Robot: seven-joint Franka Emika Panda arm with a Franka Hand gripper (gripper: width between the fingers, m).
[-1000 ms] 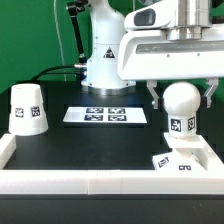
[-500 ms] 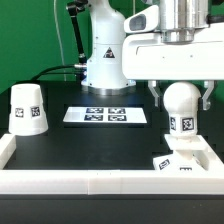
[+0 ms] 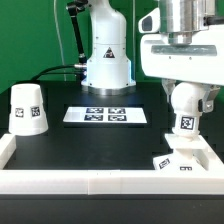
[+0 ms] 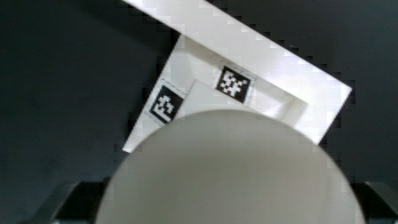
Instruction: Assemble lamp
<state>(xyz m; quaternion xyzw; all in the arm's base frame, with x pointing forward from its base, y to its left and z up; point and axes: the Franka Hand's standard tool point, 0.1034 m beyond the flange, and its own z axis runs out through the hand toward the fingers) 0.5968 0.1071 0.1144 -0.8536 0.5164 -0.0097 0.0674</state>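
My gripper point(image 3: 188, 98) is shut on the round white bulb point(image 3: 185, 104), whose tagged neck points down. It holds the bulb on the low square base point(image 3: 178, 162), which lies at the exterior view's right by the white wall. In the wrist view the bulb point(image 4: 228, 170) fills the picture between the dark fingers point(image 4: 71, 204), and the base point(image 4: 222, 85) with two tags lies beyond it. The tapered shade point(image 3: 27, 108) stands upright at the exterior view's left, far from the gripper.
The marker board point(image 3: 105, 115) lies flat in the middle of the black table. A white raised wall point(image 3: 90, 181) runs along the front and sides. The arm's own white pedestal point(image 3: 105, 60) stands at the back.
My gripper has moved toward the exterior view's right with the bulb in it, which now leans to the right on the base. The shade and base have not moved.
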